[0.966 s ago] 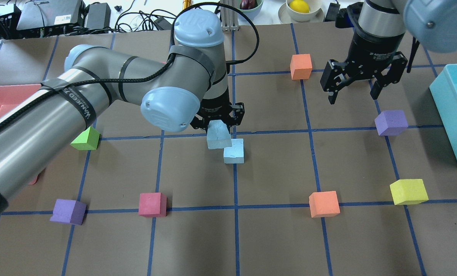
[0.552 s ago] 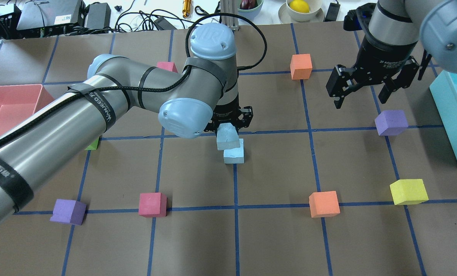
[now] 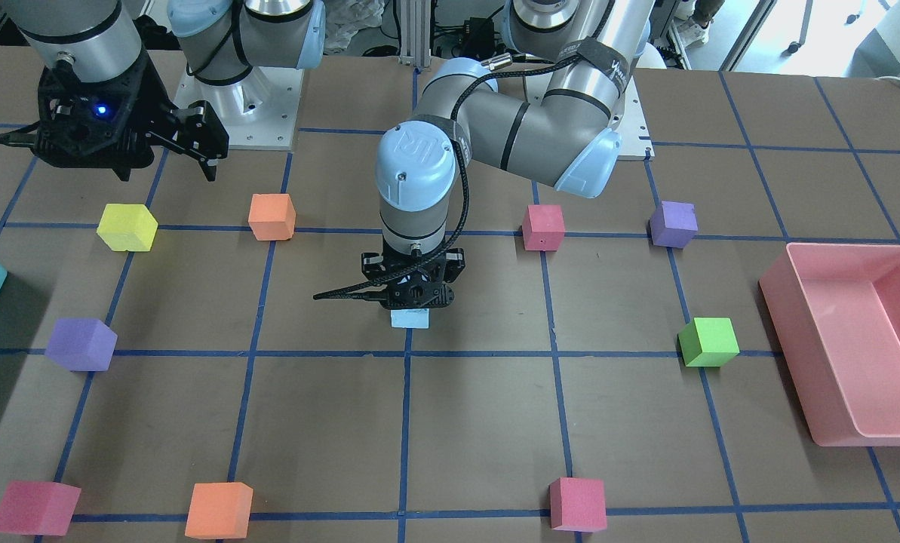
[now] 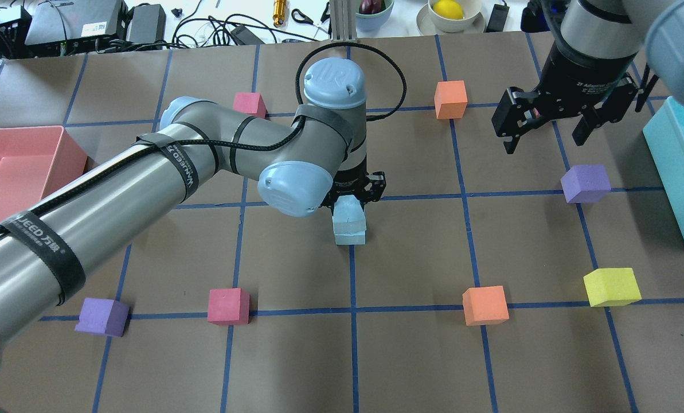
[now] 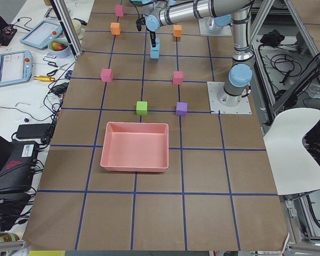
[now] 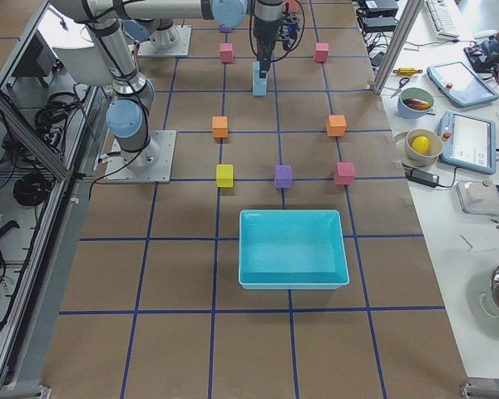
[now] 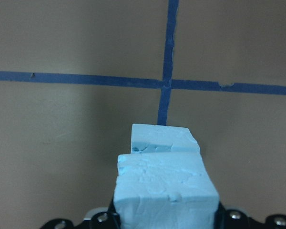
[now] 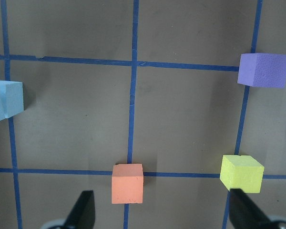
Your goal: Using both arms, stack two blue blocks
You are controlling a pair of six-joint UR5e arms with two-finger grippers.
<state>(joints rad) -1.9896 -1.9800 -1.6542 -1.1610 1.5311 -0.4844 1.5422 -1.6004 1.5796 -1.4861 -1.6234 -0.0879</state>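
My left gripper [image 4: 354, 194] is shut on one pale blue block [image 4: 348, 211] and holds it right over the second blue block [image 4: 351, 235], which sits on the table at a tape crossing. I cannot tell whether the two touch. In the left wrist view the held block [image 7: 165, 191] fills the bottom and the lower block [image 7: 164, 138] shows just beyond it, slightly offset. In the front view only a strip of blue block [image 3: 410, 318] shows under the left gripper [image 3: 412, 296]. My right gripper [image 4: 544, 143] is open and empty, raised at the far right; its fingers [image 8: 83, 210] are wide apart.
In the top view a purple cube [image 4: 585, 183] shows below the right gripper, with an orange cube [image 4: 450, 99] to its left. The teal bin [image 4: 683, 172] is at the right edge and the pink bin [image 4: 9, 166] at the left. Yellow [image 4: 611, 287], orange [image 4: 485, 305], pink [image 4: 228, 306] and purple [image 4: 102, 316] cubes lie nearer.
My left arm has carried its blue block to the right until it is over the second blue block. My right gripper has drawn back up and to the right, still open.
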